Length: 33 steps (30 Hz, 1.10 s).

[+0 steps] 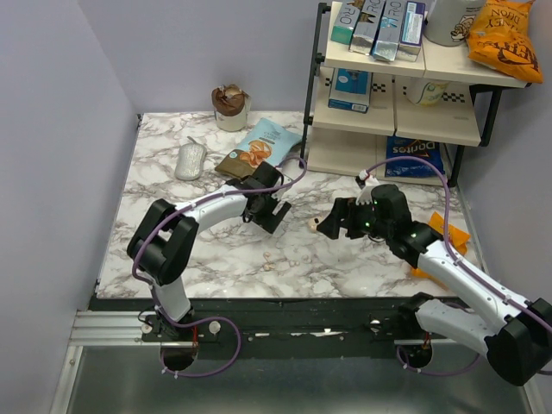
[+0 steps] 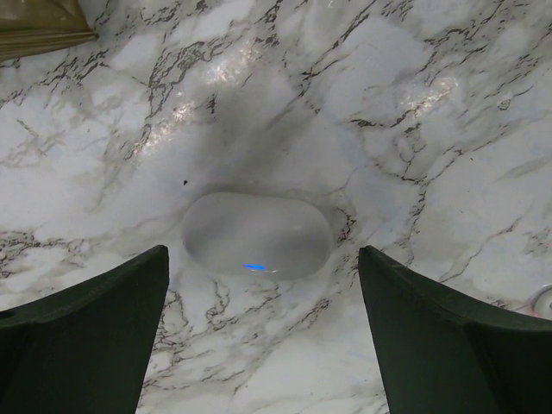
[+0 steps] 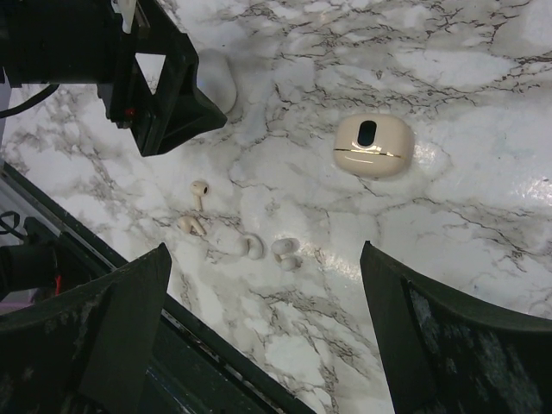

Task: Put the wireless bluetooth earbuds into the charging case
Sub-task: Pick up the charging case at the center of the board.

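1. The charging case (image 2: 257, 235) is a white pebble shape lying flat on the marble tabletop (image 2: 414, 103). A small blue light shows on its near side.
2. The left fingers (image 2: 95, 336) stand wide, one on each side of the case. A strip of bare marble shows at both sides, and neither finger touches the case or holds anything.
3. Bare tabletop surrounds the case on every side. The only nearby things are the corner of a brown pouch (image 2: 34, 26), well apart at the far left, and a small round piece at the right edge.
4. In the right wrist view the case (image 3: 217, 79) is half hidden behind the left arm's black end.
5. The first earbud (image 3: 252, 246) and the second earbud (image 3: 287, 252) are both rounded. They lie just beside each other on open marble, well apart from the case and near the tabletop's front edge.
6. A stemmed piece (image 3: 200, 190) and a second stemmed piece (image 3: 191, 226) lie close to the earbuds on that same side.
7. A cream case (image 3: 373, 145) with a dark oval window sits alone, with clear marble all round it.
8. The right fingers (image 3: 448, 345) are spread wide and hold nothing, with bare tabletop between them.
9. Far border: a grey oval object (image 1: 191, 161), a blue snack bag (image 1: 269, 141) and a shelf rack (image 1: 397, 112). The middle of the tabletop holds the cream case between the arms.
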### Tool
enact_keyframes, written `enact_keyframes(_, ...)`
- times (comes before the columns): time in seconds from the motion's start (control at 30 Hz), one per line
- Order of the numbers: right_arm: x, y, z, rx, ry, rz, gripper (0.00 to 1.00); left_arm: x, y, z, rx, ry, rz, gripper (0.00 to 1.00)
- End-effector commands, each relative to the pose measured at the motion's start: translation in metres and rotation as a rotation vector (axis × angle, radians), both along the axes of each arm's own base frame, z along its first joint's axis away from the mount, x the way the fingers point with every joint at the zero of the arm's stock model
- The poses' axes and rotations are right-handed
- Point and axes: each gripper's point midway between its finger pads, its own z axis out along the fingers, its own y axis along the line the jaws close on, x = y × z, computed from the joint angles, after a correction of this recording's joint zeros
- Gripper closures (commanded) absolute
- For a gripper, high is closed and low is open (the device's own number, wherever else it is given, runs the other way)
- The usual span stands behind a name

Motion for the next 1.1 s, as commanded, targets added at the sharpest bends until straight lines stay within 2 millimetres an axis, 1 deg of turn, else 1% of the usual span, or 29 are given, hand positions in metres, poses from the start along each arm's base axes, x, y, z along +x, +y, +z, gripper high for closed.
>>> enact_keyframes(0.0, -0.003, 0.005, 0.010, 0.008, 0.001, 0.032, 0.01, 0.008, -0.007, -0.004, 0.019, -0.025, -0.060, 0.04)
enact_keyframes(0.13, -0.004, 0.004, 0.008, 0.004, 0.006, 0.031, 0.01, 0.010, -0.007, -0.011, 0.028, -0.018, -0.064, 0.04)
enact_keyframes(0.27, -0.005, 0.003, 0.007, 0.000, 0.008, 0.032, 0.01, 0.013, -0.001, -0.019, 0.043, -0.002, -0.041, 0.06)
enact_keyframes(0.47, -0.005, 0.003, 0.004, -0.004, 0.011, 0.030, 0.01, 0.015, 0.001, -0.019, 0.026, 0.012, -0.019, 0.07)
enact_keyframes(0.53, -0.005, 0.003, 0.004, -0.003, 0.012, 0.029, 0.01, 0.012, 0.004, -0.020, 0.034, 0.021, -0.013, 0.07)
enact_keyframes(0.63, -0.005, 0.004, 0.003, 0.000, 0.014, 0.032, 0.01, 0.011, 0.004, -0.015, 0.021, 0.012, -0.009, 0.07)
enact_keyframes(0.83, -0.005, 0.006, 0.003, 0.010, 0.019, 0.036, 0.01, 0.006, 0.007, -0.018, 0.025, 0.027, -0.012, 0.06)
enact_keyframes(0.97, -0.006, 0.004, 0.003, 0.009, 0.012, 0.031, 0.01, 0.001, 0.004, -0.021, 0.016, 0.056, -0.019, 0.12)
enact_keyframes(1.0, -0.006, 0.004, 0.003, 0.008, 0.012, 0.030, 0.01, 0.000, 0.004, -0.021, 0.012, 0.058, -0.018, 0.16)
enact_keyframes(1.07, -0.006, 0.004, 0.003, 0.009, 0.015, 0.031, 0.01, -0.003, 0.005, -0.024, 0.016, 0.076, -0.017, 0.20)
